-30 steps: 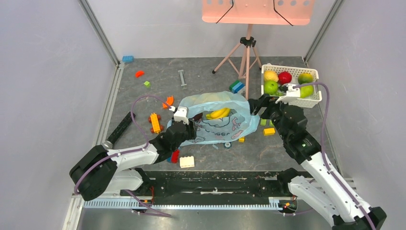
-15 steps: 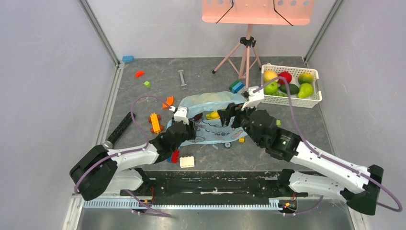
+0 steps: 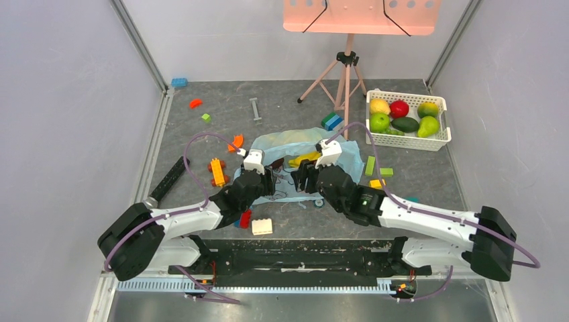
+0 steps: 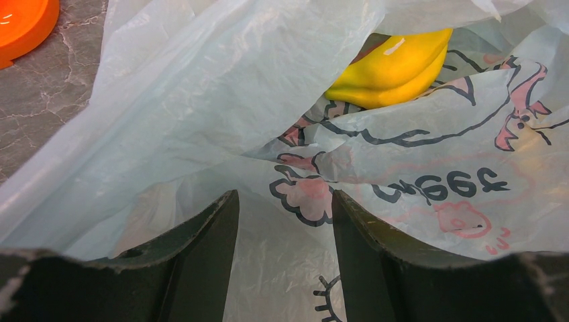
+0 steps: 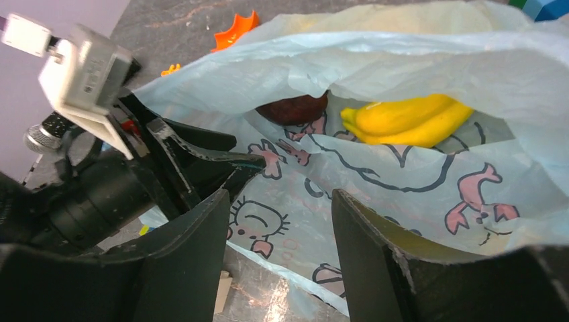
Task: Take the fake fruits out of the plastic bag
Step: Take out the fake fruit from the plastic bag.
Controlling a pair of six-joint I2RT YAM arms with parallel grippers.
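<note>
The light-blue plastic bag (image 3: pixel 295 144) with its pink cartoon print lies mid-table, its mouth open. Inside it I see a yellow banana bunch (image 5: pixel 409 119), which also shows in the left wrist view (image 4: pixel 392 67) and the top view (image 3: pixel 303 159), and a dark maroon fruit (image 5: pixel 292 107). My left gripper (image 3: pixel 267 176) sits at the bag's left edge, its jaws apart with bag film lying between them (image 4: pixel 282 198). My right gripper (image 3: pixel 302 176) is open and empty just in front of the bag's mouth (image 5: pixel 278 194), right beside the left gripper.
A white slotted basket (image 3: pixel 443 141) at the back right holds several fruits. A pink tripod (image 3: pixel 345 74) stands behind the bag. Loose blocks lie around it: white (image 3: pixel 262 227), orange (image 3: pixel 217 171), yellow (image 3: pixel 376 183), green (image 3: pixel 370 165), blue (image 3: pixel 331 121).
My right arm has swung left from the basket to the front of the bag's mouth, with its gripper open. The left arm and the bag have stayed put.
</note>
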